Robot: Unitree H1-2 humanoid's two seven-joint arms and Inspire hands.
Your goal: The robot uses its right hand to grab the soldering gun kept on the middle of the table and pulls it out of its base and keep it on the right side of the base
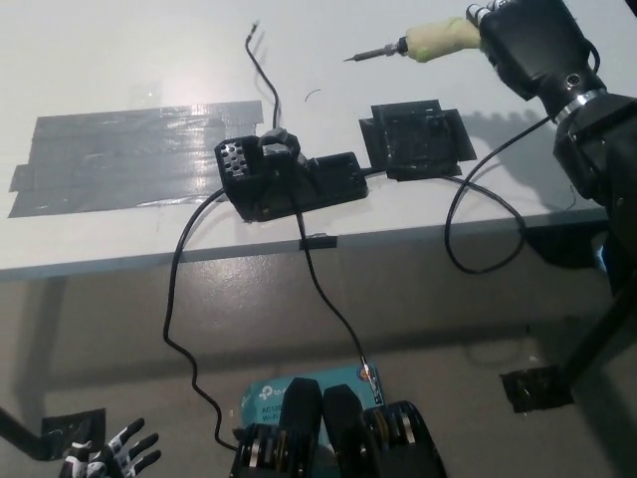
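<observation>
One white desk (pixel 119 60) fills the upper part of the head view, its front edge running across the middle, with grey floor below. A broad patch of grey tape (pixel 119 154) lies on the desk's left half. The black right hand (pixel 528 40) is raised over the desk's far right, closed around the yellow-wrapped handle of the soldering gun (pixel 423 42). The gun is clear of its base and held roughly level, long axis running left to right, metal tip pointing left toward the desk's middle. The base (pixel 289 179) sits near the front edge at the centre, its holder empty, well apart from the gun and down-left of the hand. Just beside the base on its right lies a square black pad (pixel 413 139), almost directly below the gun. The gun's cord (pixel 478 214) loops from the right arm's side over the desk edge and back toward the base. Judged from this, the put-down spot lies beneath the hand, and room there is ample, though the slack cord could snag. The white left hand (pixel 105 458) rests low at bottom left, fingers spread, holding nothing.
</observation>
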